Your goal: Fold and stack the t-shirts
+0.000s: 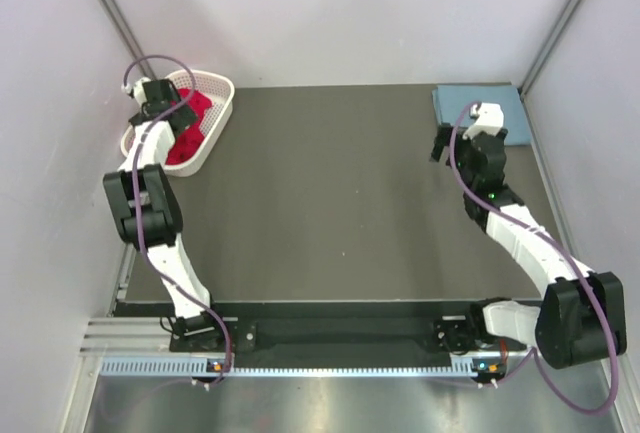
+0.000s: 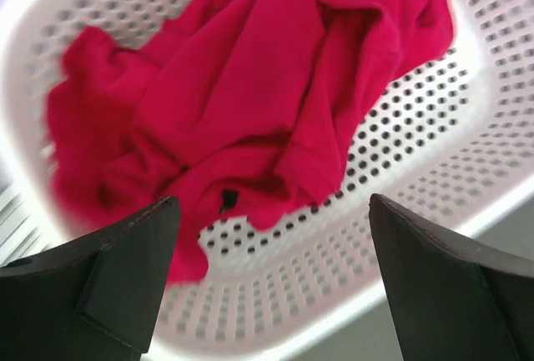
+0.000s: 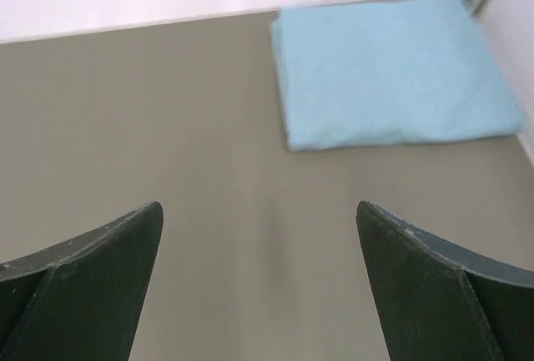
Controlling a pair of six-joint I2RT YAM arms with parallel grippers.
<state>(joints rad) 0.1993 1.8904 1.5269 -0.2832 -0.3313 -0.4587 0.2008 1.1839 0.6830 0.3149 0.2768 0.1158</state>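
Red shirt (image 2: pixel 250 86) is bunched in the white basket (image 2: pixel 417 169), back left. Left claw (image 2: pixel 273 203) hangs over it, wide open, empty. Go down & pinch a thick fold, not the basket holes. Blue shirt (image 3: pixel 392 69) lies folded at the worktop (image 1: pixel 330 183) back right; right claw (image 3: pixel 259 207) open too.

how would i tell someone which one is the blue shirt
Start at the dark table and go to its far right corner. The blue shirt lies flat there, folded into a neat pale rectangle. The only other shirt, the red shirt, is crumpled inside the white basket at the far left.
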